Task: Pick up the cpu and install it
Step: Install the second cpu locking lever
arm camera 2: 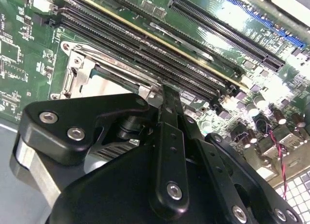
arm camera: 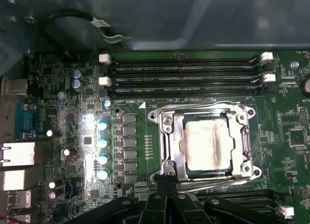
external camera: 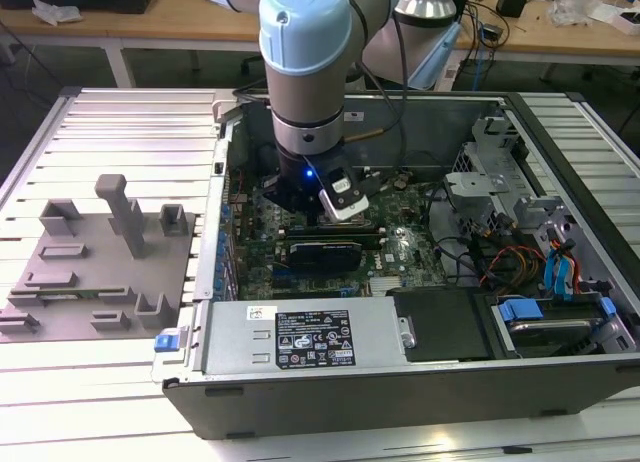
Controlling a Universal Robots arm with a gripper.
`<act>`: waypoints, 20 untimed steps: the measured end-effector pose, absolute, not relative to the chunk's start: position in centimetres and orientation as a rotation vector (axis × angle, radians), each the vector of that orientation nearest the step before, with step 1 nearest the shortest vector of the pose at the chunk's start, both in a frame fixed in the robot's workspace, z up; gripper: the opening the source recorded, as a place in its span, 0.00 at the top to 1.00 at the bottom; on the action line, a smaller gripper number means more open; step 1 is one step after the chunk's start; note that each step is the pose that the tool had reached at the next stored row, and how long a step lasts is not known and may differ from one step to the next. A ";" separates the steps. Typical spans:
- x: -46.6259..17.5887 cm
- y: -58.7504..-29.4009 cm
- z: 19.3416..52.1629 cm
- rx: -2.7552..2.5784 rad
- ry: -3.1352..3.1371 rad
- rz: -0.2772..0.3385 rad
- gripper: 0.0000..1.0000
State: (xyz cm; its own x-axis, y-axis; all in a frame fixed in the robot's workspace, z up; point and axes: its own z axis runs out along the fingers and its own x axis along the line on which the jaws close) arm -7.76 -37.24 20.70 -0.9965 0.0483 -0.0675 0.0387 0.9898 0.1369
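1. The cpu lies flat in the socket frame on the motherboard, its pale silver-white top facing up. It is nearly square, with no clear long axis, and its sides run parallel to the frame's sides and to the memory slots.
2. In the first wrist view the frame's metal edges surround the cpu on all sides, and a thin dark rim shows between the chip and the frame.
3. The gripper sits just beside the frame, at a corner next to one bank of memory slots. Its black linkage closes to a narrow tip at the frame's edge, with no visible gap, so the jaws look closed or nearly so and hold nothing. Whether the tip touches the frame I cannot tell.
4. In the second wrist view the gripper body hides most of the frame; one metal corner of the frame shows past it.
5. Room around the frame is tight: memory slots lie close on two opposite sides and a column of small round capacitors on another.
6. In the exterior view the arm reaches down into the open computer case, which rests on a ribbed metal bench. A grey fixture plate with blocks and posts lies on the bench beside the case, on the exterior view's left.
7. The motherboard is green and densely populated, and the frame is shiny metal.
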 end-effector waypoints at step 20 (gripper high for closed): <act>-7.9 -38.2 20.5 0.068 3.058 0.280 0.89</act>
State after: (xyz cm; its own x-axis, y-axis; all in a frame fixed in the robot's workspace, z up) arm -7.94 -38.16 20.55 -0.9966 0.0505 -0.0656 0.0378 0.9824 0.1828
